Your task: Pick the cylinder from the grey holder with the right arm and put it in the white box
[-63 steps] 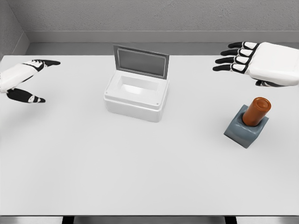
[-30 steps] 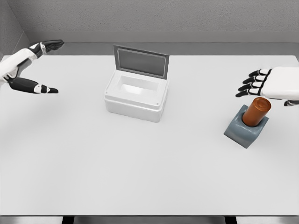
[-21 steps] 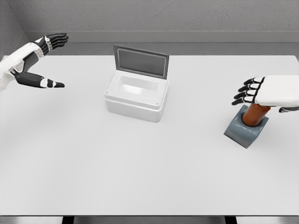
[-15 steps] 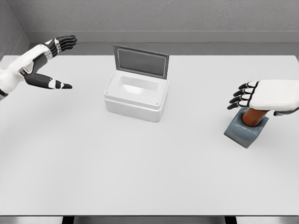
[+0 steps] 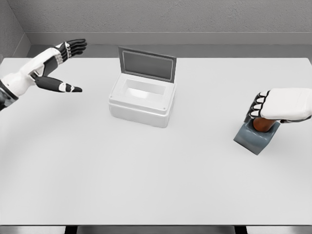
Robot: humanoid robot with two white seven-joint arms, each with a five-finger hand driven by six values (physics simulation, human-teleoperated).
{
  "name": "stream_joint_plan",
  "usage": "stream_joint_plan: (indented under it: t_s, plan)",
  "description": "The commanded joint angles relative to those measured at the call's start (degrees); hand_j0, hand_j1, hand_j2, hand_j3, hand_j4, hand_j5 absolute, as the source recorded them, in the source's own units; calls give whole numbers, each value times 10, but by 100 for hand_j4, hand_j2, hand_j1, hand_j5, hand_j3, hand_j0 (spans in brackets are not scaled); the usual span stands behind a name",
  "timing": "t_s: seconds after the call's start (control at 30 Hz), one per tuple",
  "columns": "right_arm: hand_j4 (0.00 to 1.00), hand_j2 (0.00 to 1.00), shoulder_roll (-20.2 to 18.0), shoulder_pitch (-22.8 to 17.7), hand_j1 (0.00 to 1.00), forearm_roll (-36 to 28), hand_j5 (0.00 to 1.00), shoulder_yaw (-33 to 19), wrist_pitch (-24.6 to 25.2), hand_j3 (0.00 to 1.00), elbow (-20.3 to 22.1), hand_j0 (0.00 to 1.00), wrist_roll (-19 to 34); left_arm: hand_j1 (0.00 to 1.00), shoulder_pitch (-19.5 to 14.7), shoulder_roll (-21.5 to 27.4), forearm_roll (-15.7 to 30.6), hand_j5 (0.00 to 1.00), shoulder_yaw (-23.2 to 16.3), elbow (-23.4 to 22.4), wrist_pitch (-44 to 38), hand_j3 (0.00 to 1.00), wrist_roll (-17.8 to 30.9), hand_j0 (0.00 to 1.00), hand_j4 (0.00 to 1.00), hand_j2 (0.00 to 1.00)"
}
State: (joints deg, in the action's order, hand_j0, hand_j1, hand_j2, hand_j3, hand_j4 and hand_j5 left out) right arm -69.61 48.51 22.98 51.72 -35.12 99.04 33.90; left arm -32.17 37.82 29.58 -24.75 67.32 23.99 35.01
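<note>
An orange-brown cylinder (image 5: 263,125) stands in the grey holder (image 5: 254,137) at the table's right side. Only its lower part shows. My right hand (image 5: 261,108) lies over its top, with the dark-tipped fingers (image 5: 255,104) curled down around its upper part. The cylinder still sits in the holder. The white box (image 5: 141,102) stands left of the table's middle with its grey lid (image 5: 146,64) raised at the back. My left hand (image 5: 62,66) hovers at the far left with its fingers spread, holding nothing.
The white table (image 5: 146,170) has a grey wall behind its far edge. Bare tabletop lies between the holder and the box, about 150 px wide. The table's front edge runs along the bottom of the view.
My right hand came down from the back right onto the cylinder, and its fingers went from stretched to curled around it. My left hand drifted up and rightward, staying spread.
</note>
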Motion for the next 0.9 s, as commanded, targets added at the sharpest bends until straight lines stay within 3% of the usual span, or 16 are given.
stream_joint_plan:
  t_s: [0.0,0.23,0.4,0.87]
  plan:
    - [72,72,0,0,72,1,72,0,1,72,0,72,4,100,-4,-12,4,100,-8,-16,-1,100,0,100,100,100]
    - [58,58,0,0,58,6,58,0,1,58,0,58,11,100,-33,-23,4,100,-22,-43,-14,100,0,100,100,100]
    - [57,57,0,0,57,6,57,-1,1,57,0,57,11,100,-54,-47,4,100,-24,-86,-17,100,0,100,100,100]
    - [54,54,-12,7,54,-1,54,-10,1,54,10,54,11,100,-65,-59,1,100,-38,-113,-11,100,0,100,100,100]
